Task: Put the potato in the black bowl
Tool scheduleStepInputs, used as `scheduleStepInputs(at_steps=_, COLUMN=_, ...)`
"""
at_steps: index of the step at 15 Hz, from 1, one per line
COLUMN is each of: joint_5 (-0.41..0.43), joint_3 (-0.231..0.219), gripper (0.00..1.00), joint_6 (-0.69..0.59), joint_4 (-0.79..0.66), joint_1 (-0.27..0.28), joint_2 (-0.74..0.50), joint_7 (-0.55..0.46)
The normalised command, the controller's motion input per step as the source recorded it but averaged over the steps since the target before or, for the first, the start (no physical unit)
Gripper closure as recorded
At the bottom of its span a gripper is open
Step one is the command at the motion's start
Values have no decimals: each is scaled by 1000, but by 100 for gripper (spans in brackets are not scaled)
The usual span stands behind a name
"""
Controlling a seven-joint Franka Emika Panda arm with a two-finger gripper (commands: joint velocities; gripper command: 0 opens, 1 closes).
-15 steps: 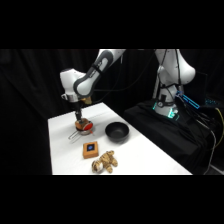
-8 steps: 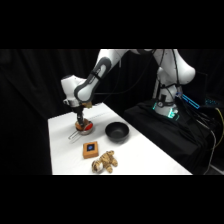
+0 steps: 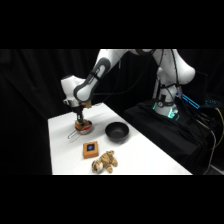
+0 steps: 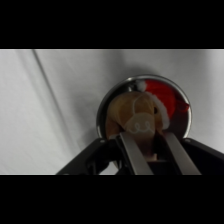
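mostly white table [image 3: 150, 160], black backdrop, black bowl [image 3: 117, 131] mid-table

From the side we could not make out the potato [image 3: 82, 126]; the gripper [image 3: 80, 121] covered most of it. In the wrist view the fingers [image 4: 131, 150] hid its near part, and the silver pan [image 4: 107, 107] was cut off below. The arm's top ran beyond the frame.

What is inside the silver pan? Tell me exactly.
The potato sits inside the silver pan, tan with a red patch. The end effector straddles it from above, hiding its near side and the pan floor beneath.
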Motion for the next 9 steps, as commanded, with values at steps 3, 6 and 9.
scheduleStepInputs(at_steps=3, joint_5=-8, joint_3=11, gripper=99, joint_6=-174, joint_4=-85, joint_1=36, joint_2=-251, joint_7=-49)
scheduleStepInputs(at_steps=6, joint_5=-82, joint_3=-29, gripper=98, joint_6=-250, joint_4=-226, joint_1=90, joint_2=-449, joint_7=-30)
scheduleStepInputs(at_steps=9, joint_5=-165, joint_3=-82, gripper=96, joint_6=-305, joint_4=-377, joint_1=126, joint_2=-630, joint_7=-2)
